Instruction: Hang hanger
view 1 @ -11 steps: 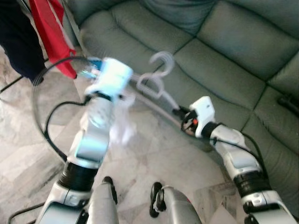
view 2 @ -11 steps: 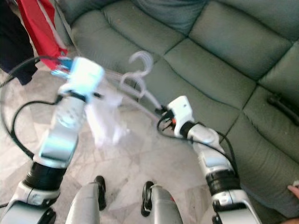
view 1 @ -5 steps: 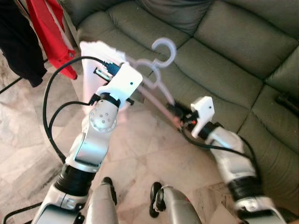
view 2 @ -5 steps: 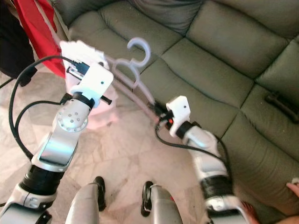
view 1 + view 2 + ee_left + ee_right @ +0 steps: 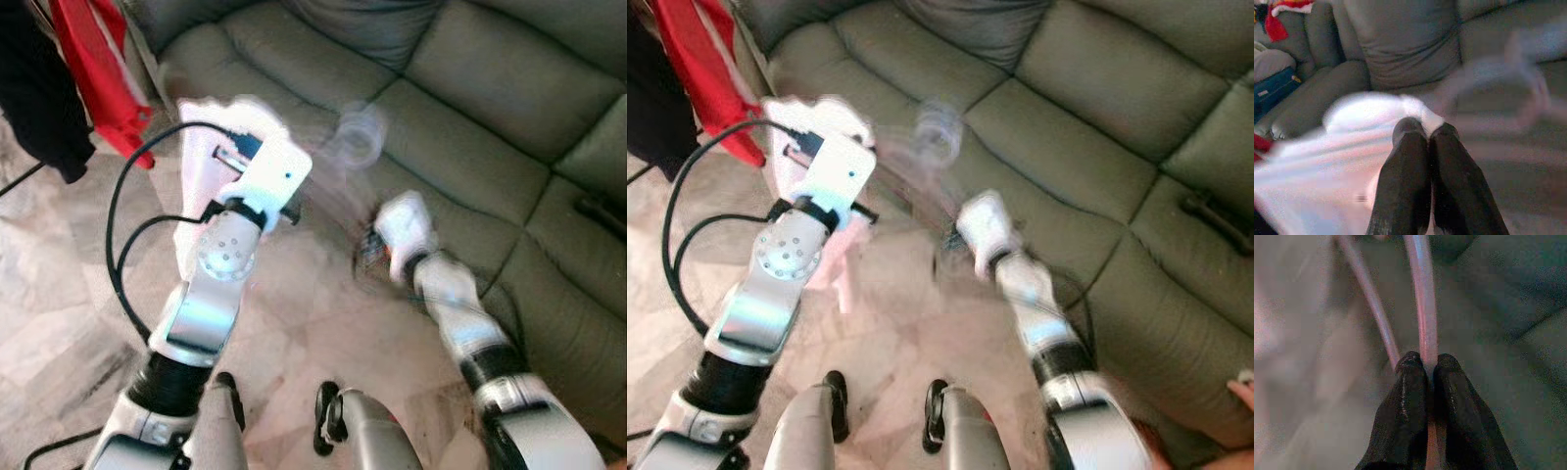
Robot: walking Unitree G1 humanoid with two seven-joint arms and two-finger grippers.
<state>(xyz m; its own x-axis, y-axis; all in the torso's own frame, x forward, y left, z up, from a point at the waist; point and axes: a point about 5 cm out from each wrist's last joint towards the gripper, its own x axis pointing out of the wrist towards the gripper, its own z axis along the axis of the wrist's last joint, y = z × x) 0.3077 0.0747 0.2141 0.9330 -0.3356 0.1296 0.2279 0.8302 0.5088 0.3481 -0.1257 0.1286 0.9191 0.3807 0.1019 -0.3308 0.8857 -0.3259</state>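
Note:
A pale pink plastic hanger [image 5: 1420, 293] carries a white garment [image 5: 201, 181]; its hook [image 5: 359, 137] is a blur above the sofa seat. In the left wrist view my left gripper [image 5: 1426, 133] is shut on a fold of the white garment [image 5: 1366, 122]. My right gripper [image 5: 1427, 363] is shut on one thin bar of the hanger, and a second bar runs off beside it. In the eye views the left wrist [image 5: 263, 176] is raised in front of the garment. The right wrist [image 5: 402, 225] is smeared by motion just right of the hanger.
A grey-green sofa [image 5: 470, 117] spans the back and right, with a dark object [image 5: 602, 211] on its far seat. Red clothing [image 5: 103, 69] and dark clothing [image 5: 34, 98] hang at the upper left over the marble floor [image 5: 59, 284]. A person's hand [image 5: 1244, 394] shows at the right edge.
The right arm has shifted slightly left and is now blurred, and the hanger's hook has blurred with it. The left arm with the garment has shifted slightly right.

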